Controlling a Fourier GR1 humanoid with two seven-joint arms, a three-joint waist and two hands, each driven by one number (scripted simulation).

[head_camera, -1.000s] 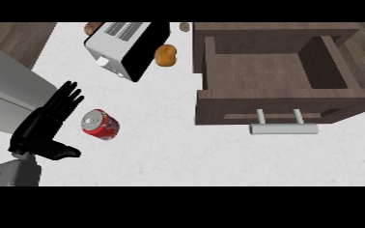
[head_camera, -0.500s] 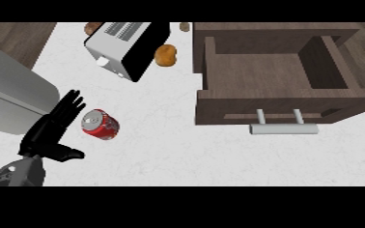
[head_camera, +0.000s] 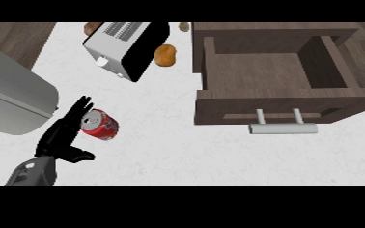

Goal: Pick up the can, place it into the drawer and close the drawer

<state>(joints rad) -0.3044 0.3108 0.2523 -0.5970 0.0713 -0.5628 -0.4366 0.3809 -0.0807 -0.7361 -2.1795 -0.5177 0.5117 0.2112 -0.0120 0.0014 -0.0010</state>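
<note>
The left hand [head_camera: 63, 137] is hovering with fingers straight, just beside the red can [head_camera: 99, 125] standing upright on the near-left counter; light, smooth, best wrapped around its middle.

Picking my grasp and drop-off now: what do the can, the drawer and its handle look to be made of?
The can looks like painted metal: glossy red wall, silvery top rim. The drawer looks like dark brown wood with a matt finish; faint grain shows on its front and walls. Its handle seems brushed metal, a pale grey bar on two posts. The left hand is open beside the can.
</note>
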